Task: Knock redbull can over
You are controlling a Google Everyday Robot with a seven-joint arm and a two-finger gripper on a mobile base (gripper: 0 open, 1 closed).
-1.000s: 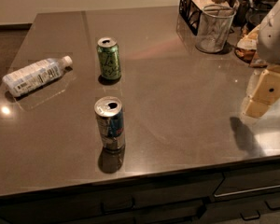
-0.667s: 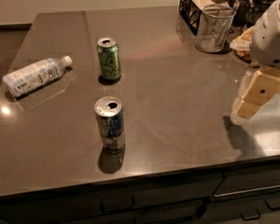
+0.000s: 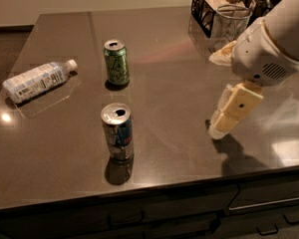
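The redbull can (image 3: pixel 118 132), slim silver and blue with an open pull-tab top, stands upright near the front edge of the dark countertop (image 3: pixel 174 91). My gripper (image 3: pixel 219 127) hangs from the white arm at the right, its cream tips pointing down well above the counter. It is well to the right of the can and does not touch it.
A green can (image 3: pixel 116 62) stands upright behind the redbull can. A clear water bottle (image 3: pixel 37 80) lies on its side at the left. A clear cup (image 3: pixel 229 25) and a black wire basket (image 3: pixel 209 6) stand at the back right. The counter's front edge runs close below the redbull can.
The arm and gripper have moved left over the counter, toward the redbull can. The cans and the bottle have not moved.
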